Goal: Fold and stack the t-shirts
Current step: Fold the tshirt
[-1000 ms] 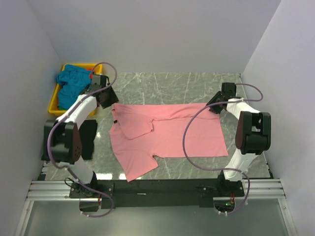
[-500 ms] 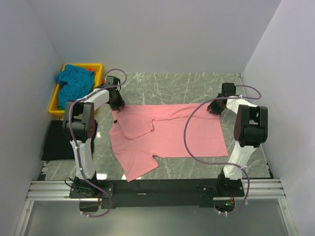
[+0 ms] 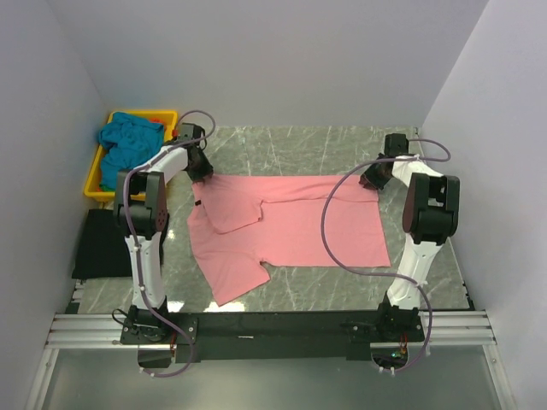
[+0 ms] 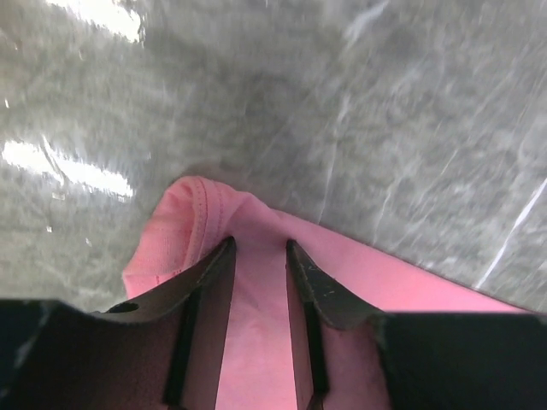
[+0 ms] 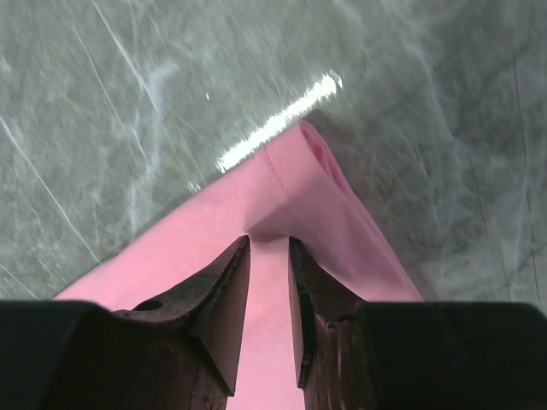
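The salmon pink short-sleeved cloth t-shirt (image 3: 291, 226) lies spread on the grey marbled table (image 3: 282, 145), one sleeve trailing nearest the arm bases. At its far corners the left gripper (image 4: 260, 246) and the right gripper (image 5: 268, 242) each clamp pink cloth (a small bunched fold). Farther left, a crumpled teal blue t-shirt (image 3: 124, 141) sits in a yellow plastic tray (image 3: 92, 183).

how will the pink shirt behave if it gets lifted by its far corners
Probably floppy: the pink shirt bunches into soft folds where the left gripper and right gripper pinch it. Likely light: thin cloth lying flat. It may sag in the middle and drag across the table.
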{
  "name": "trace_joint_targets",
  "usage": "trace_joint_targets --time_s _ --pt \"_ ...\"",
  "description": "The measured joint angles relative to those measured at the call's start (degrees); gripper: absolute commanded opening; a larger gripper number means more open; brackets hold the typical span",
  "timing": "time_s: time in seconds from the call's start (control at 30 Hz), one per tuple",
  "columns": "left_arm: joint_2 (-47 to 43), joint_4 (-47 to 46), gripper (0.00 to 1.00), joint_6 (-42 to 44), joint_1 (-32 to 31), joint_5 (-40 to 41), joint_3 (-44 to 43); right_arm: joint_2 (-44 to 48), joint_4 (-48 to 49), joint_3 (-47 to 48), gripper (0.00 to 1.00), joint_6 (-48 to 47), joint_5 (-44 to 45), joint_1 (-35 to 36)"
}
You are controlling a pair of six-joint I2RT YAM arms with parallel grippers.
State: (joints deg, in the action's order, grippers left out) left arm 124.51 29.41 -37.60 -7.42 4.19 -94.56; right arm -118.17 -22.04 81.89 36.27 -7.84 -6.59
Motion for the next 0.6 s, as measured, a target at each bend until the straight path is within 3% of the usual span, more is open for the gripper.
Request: trace_joint_targets --time_s 0.13,0.43,0.6 --pt "1.99 1.16 0.42 -0.59 0.52 -0.04 -3.3 -3.28 -1.51 5.05 0.33 -0.24 -0.31 -0.31" --pt "3.98 2.73 0.67 -1.05 0.85 -0.44 -7.69 -6.4 -4.55 12.35 0.36 -2.43 0.15 -0.98" --pt "1.46 4.76 0.74 -0.98 0.92 -0.44 -7.63 -1.92 -6.47 10.97 0.56 -4.13 1.4 -0.94"
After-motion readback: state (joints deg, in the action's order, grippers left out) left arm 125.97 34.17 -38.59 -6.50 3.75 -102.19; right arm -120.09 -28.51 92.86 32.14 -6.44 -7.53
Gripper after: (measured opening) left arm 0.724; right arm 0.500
